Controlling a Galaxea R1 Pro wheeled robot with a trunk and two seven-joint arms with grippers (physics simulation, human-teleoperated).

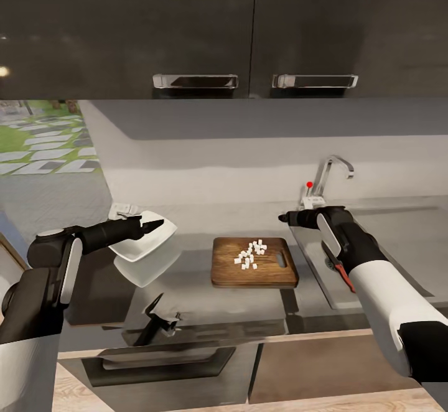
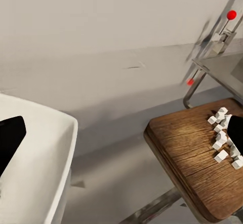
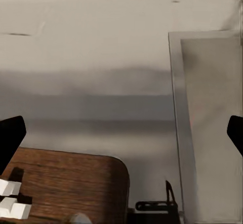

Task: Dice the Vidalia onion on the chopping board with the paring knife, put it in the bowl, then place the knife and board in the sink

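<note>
Small white pieces of diced onion (image 1: 251, 255) lie in a heap on the brown chopping board (image 1: 254, 272) at mid-counter. Left of the board is the white bowl (image 1: 142, 242). My left gripper (image 1: 152, 223) is open at the bowl; one fingertip (image 2: 10, 138) is over the bowl's (image 2: 35, 173) inside, the other toward the board (image 2: 187, 153). I cannot tell if the bowl rests on the countertop (image 1: 186, 287). My right gripper (image 1: 284, 218) hangs open above the board's far right corner, beside the sink (image 1: 398, 244). The paring knife's red handle (image 1: 344, 277) peeks out beside my right forearm, over the sink.
The chrome tap (image 1: 333, 172) with its red knob stands behind my right gripper. Dark wall cabinets (image 1: 249, 26) hang overhead. The counter's front edge (image 1: 298, 336) runs below the board, over dark drawers. A doorway to outdoor paving opens at the far left.
</note>
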